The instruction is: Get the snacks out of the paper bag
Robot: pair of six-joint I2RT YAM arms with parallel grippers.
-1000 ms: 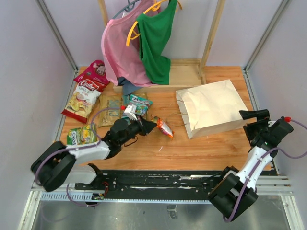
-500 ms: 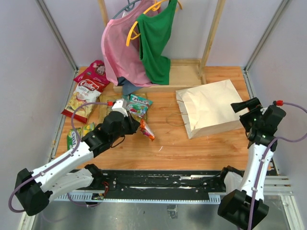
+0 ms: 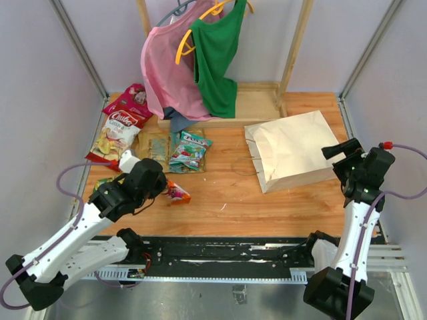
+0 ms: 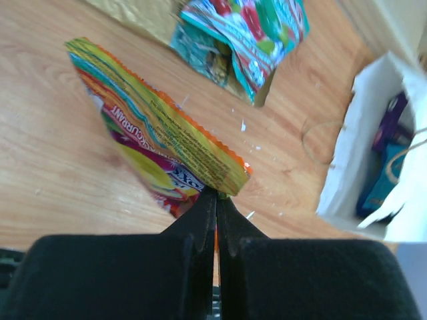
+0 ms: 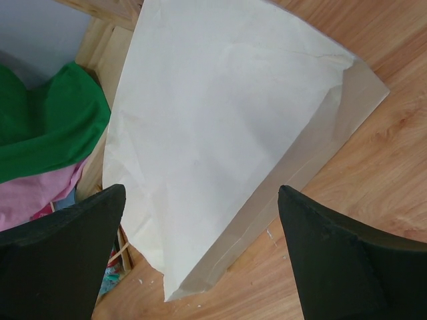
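My left gripper (image 3: pixel 168 191) is shut on an orange and yellow-green snack packet (image 3: pixel 177 194), held by its edge well above the wood at the left front. The left wrist view shows the closed tips (image 4: pixel 217 195) pinching that packet (image 4: pixel 153 133). The cream paper bag (image 3: pixel 293 150) lies flat at the right, mouth facing left. Through its mouth (image 4: pixel 350 153) a purple packet (image 4: pixel 393 123) and a blue packet (image 4: pixel 377 190) show inside. My right gripper (image 3: pixel 337 162) is open and empty at the bag's right end, its fingers spread above the bag (image 5: pixel 227 133).
Loose packets lie at the left: red (image 3: pixel 129 100), red-and-white (image 3: pixel 115 135), tan (image 3: pixel 155 148), teal (image 3: pixel 189 150), yellow-green (image 3: pixel 102 188). A pink garment (image 3: pixel 170 73) and a green one (image 3: pixel 217 60) hang over a wooden rack base (image 3: pixel 257 103) at the back.
My left arm has drawn back to the left front, carrying the orange packet away from the middle. My right gripper rose toward the bag's right end, then stayed nearly still.
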